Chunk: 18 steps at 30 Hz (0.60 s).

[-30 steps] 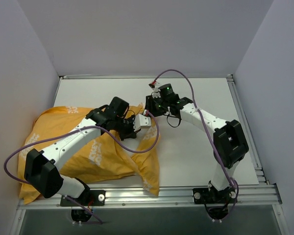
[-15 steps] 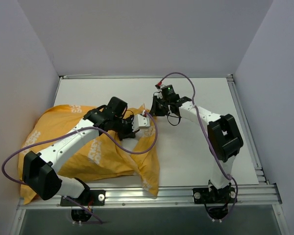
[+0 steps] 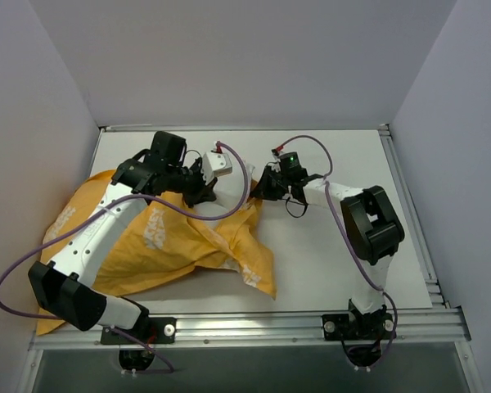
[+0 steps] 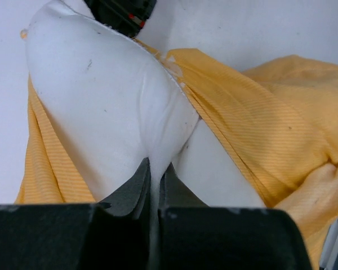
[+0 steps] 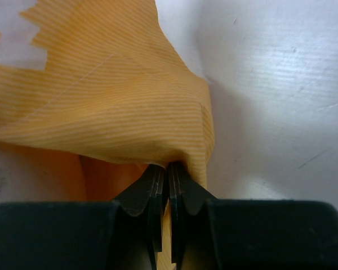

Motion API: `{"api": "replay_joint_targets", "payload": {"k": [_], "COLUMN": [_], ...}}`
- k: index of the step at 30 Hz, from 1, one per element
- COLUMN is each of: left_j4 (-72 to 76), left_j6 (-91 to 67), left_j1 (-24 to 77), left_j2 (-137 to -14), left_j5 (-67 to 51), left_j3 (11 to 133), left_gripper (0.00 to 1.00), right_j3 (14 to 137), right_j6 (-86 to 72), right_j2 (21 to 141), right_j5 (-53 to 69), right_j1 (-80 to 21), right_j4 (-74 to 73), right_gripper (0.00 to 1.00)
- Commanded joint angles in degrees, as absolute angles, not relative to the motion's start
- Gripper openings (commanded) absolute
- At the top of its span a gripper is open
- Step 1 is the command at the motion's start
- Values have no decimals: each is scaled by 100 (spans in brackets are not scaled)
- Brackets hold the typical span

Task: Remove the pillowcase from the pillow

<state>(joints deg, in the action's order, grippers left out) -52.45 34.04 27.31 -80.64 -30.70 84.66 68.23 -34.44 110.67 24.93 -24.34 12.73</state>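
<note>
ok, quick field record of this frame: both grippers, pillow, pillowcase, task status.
left gripper: shut, pinching a fold of the plump white pillow
right gripper: shut on an edge of the orange-yellow thin fabric pillowcase
pillow: one end bared at the case opening, rest out of sight under the case
pillowcase: crumpled on the left half of the white table
task: not done, case not yet off the pillow

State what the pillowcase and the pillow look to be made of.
The pillowcase: thin woven cloth, probably cotton or a blend, matte; fine ribbed lines show and it folds in sharp creases. The pillow: smooth white fabric shell over soft filling, matte; it bulges and puckers where pinched.
</note>
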Motion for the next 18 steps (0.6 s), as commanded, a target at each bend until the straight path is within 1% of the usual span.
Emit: {"api": "replay_joint_targets", "payload": {"k": [1,3,4,5,7,8,11,13,15,16,18], "left_j4": [-4914,-4554,-4414,-4343,-4124,-4070,-3894,-3841,-3832,-3815,-3814], "left_j6": [2428,2268,2181,2154,2075,2074,2004,1952,1951,1942,1942], "left_j1": [2443,2443,2452,2452,2461,2478,2514,2514,2531,2531,2549], "left_j2": [-7944,-8085,-8234,-8296,-8463,-8507,-8692,-8806,-8859,-8894,-8921], "left_j5": [-2691,-2374,-2338,-2338,-2320,-2303,-2232,-2241,-2241,-2189,-2136], "left_j3": [9026,9123,9175,9184,9141,9132,9184,9255,9343,9369,9457], "left_gripper": [2,2,2,2,2,2,2,2,2,2,2], "right_j3": [6285,6197,6222,6249,6406,6477,6776,6716,6592,6513,6206], "right_j6": [-3506,-3464,-3393,-3314,-3060,-2954,-2628,-2558,-2566,-2601,-2786], "right_j2": [10945,10645,10278,10074,9426,9230,8641,8282,8069,7886,7587], "right_j5": [1563,1617,1643,1635,1530,1407,1292,1292,1318,1388,1581], "right_j1": [-2373,-2469,-2531,-2549,-2549,-2523,-2540,-2627,-2847,-2926,-3233], "right_j4": [1581,1687,1653,1574,1162,960,160,-227,-377,-378,-116], "right_gripper": [0,0,2,17,34,45,58,62,65,69,71]}}
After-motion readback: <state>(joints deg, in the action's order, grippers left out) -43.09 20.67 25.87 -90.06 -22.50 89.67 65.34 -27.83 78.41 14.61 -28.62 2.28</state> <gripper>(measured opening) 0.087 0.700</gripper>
